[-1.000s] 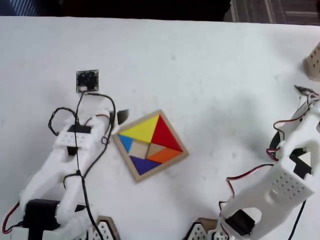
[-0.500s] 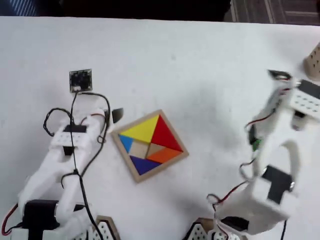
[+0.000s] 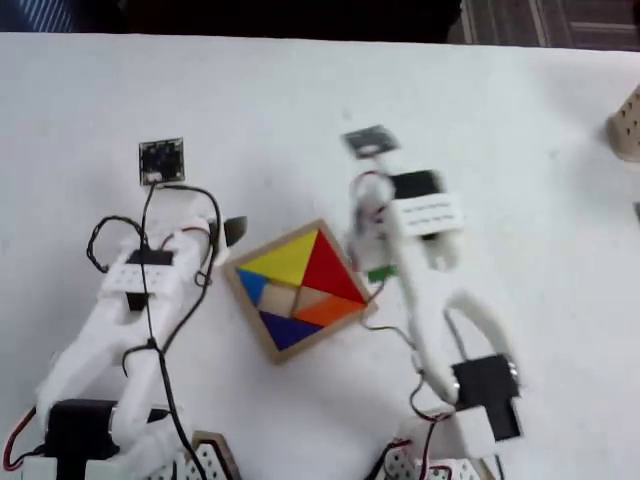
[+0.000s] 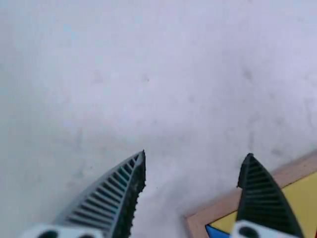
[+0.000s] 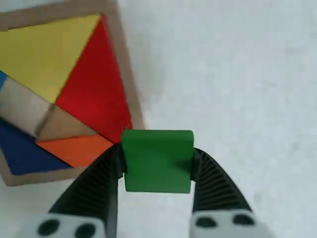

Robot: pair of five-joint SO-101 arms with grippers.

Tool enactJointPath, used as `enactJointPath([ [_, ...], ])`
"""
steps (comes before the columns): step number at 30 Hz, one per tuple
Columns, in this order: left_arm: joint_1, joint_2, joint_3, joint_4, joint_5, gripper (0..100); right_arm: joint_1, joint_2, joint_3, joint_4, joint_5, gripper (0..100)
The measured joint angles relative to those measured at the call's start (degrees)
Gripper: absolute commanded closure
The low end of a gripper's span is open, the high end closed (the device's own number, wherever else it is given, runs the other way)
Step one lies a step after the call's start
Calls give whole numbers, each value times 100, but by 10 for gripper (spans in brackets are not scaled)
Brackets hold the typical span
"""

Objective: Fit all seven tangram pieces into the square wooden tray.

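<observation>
Green square piece [image 5: 157, 159] square-on between right jaws

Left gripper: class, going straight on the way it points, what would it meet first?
Likely nothing: bare table lies ahead of the left gripper; the wooden tray has its corner beside one finger, out of line.

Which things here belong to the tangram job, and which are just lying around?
Job: square wooden tray; coloured pieces in it; green piece, gripped by the right hand.
Lying about: perforated wooden object at the table's right edge; left hand, open and empty.
</observation>
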Motion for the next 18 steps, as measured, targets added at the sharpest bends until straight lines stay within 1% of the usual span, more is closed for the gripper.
enactJointPath([
  [6, 0, 0, 0, 0, 0, 695, -1002, 730, 0, -967, -62, 974],
  [9, 0, 0, 0, 0, 0, 695, -1257, 1152, -281, -1090, -70, 898],
  [12, 0, 0, 0, 0, 0, 695, -1319, 1591, -765, -967, -70, 799],
  [14, 0, 0, 0, 0, 0, 695, -1301, 1908, -1134, -738, -70, 755],
  [18, 0, 0, -70, 0, 0, 695, -1319, 2347, -1873, -18, -79, 748],
])
